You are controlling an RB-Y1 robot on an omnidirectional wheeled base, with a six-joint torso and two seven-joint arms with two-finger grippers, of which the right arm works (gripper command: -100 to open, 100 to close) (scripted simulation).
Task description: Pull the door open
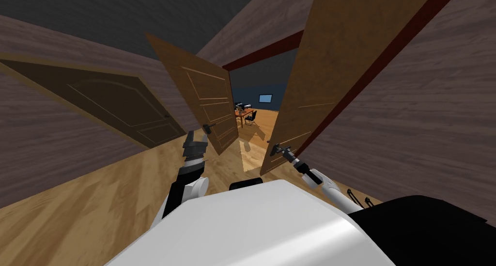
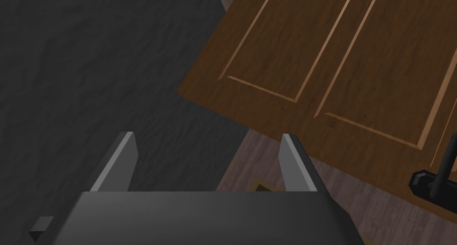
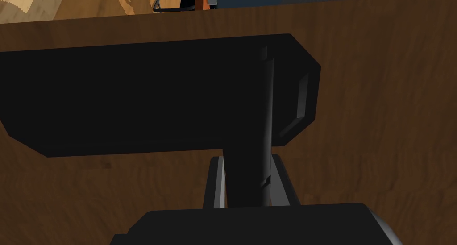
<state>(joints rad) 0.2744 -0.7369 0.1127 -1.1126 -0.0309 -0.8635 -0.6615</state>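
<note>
Right claw (image 3: 247, 159) clamps the black door handle (image 3: 134, 95), arm outstretched.

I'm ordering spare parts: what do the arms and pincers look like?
Both pincers have two thin, light grey blade fingers on a dark box: left pincer, right pincer. The right arm is white with dark joints and thin black cables beside it; the left arm is dark grey with a white rounded joint.

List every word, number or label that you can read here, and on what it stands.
None can be read. The right door, its black handle in the right gripper, and the left door carry no writing. The light blue rectangle on the far wall is too small to tell.
</note>
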